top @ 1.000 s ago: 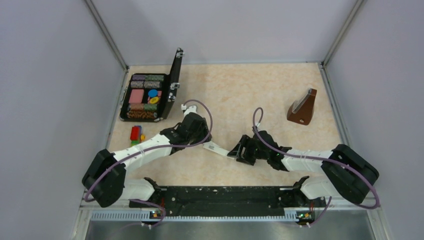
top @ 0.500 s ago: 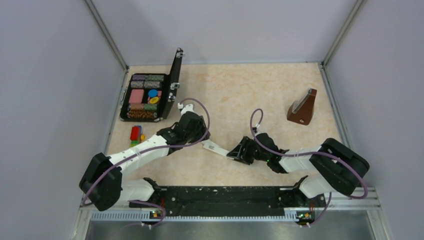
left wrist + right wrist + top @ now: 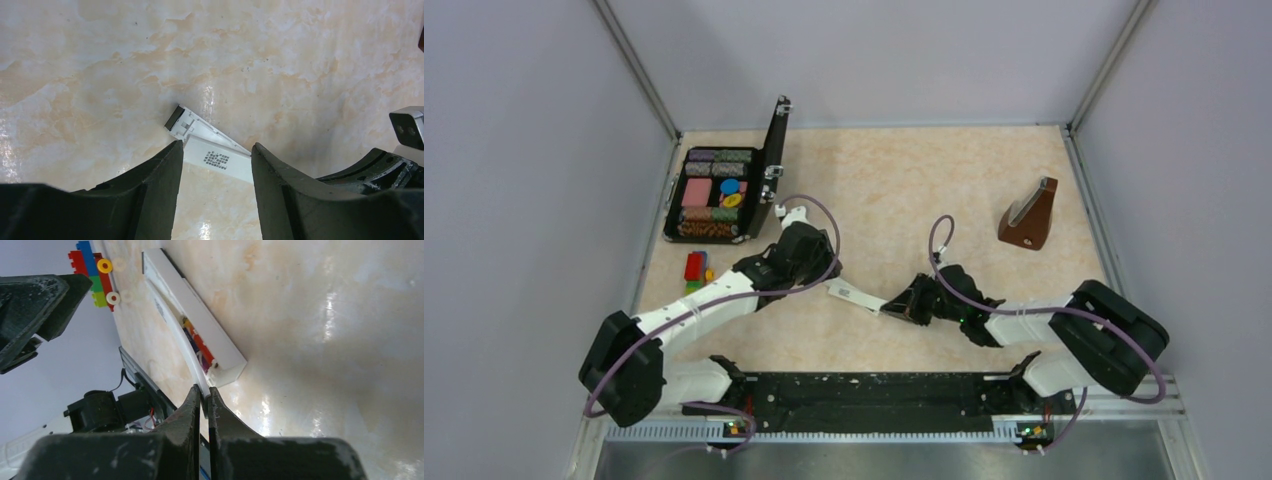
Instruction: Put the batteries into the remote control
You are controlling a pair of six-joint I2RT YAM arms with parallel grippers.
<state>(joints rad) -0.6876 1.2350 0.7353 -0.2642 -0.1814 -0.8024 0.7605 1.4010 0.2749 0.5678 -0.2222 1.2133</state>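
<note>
Remote control [image 3: 852,296] is lying on the desk [image 3: 904,190] well left of the metronome [image 3: 1029,215], right tool [image 3: 205,390] clenching its bowed battery cover [image 3: 187,362], left tool [image 3: 216,147] hovering open clear of it, holding nothing; cover likely risking snapping or slipping if body slides.

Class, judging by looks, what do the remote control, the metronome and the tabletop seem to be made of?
The remote control looks like matte white plastic, with moulded edges and a thin cover that bends. The metronome: probably wood, plain brown. The tabletop: marble-patterned, glossy with glare; stone or laminate, unclear.
</note>
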